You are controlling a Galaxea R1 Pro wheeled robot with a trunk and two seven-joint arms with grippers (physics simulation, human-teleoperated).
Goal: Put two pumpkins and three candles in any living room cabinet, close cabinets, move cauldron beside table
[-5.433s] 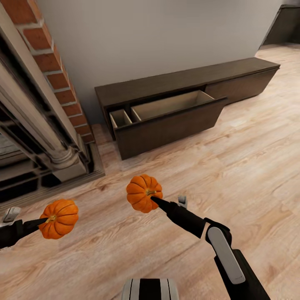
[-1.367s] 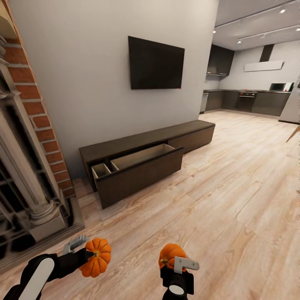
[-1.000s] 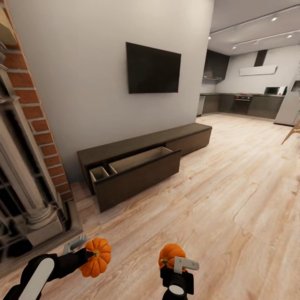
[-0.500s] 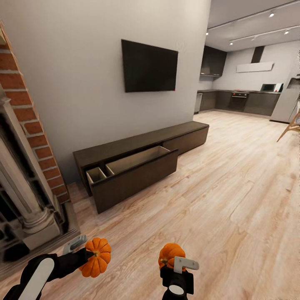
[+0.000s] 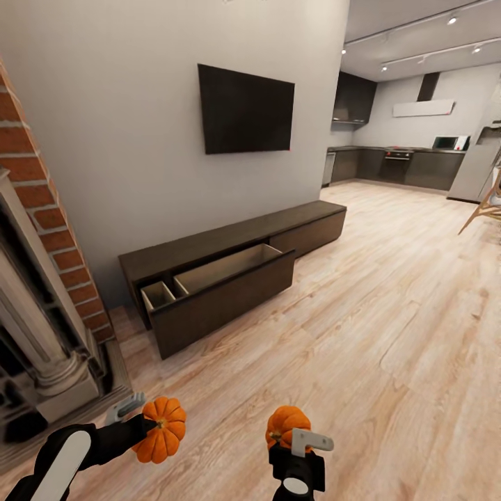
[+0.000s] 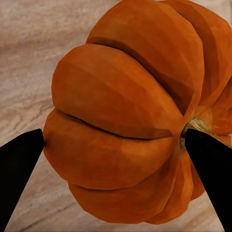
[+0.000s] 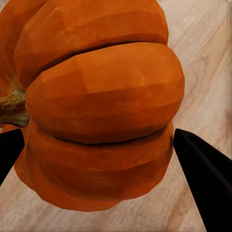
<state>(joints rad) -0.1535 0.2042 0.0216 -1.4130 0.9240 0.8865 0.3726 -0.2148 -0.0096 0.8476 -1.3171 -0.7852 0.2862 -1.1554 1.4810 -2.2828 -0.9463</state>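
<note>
The left gripper (image 5: 142,423) is clamped on one of the pumpkins (image 5: 161,429), held low above the wooden floor (image 5: 362,348) near the brick fireplace (image 5: 42,229); in the left wrist view its two dark fingers (image 6: 19,169) press either side of the ribbed fruit, one beside the stem. The right gripper (image 5: 289,438) likewise grips the second pumpkin (image 5: 285,426), carried just ahead of the robot's trunk, with its fingers (image 7: 205,179) closed against the flanks. Ahead, the cabinet (image 5: 229,275) stands along the grey wall beneath the television (image 5: 245,109); its left drawer (image 5: 216,292) is pulled out, showing a small compartment at the left end and a long one beside it, both pale and, as far as can be seen, holding nothing. The right drawer front appears shut. Judged from this, both pumpkins are in hand but not yet stowed, well apart from the drawer. Remaining work: close the distance, deposit both pumpkins, fetch three candles, shut the drawer, and set the cauldron next to a table. The kitchen (image 5: 410,163) lies at far right.
</note>
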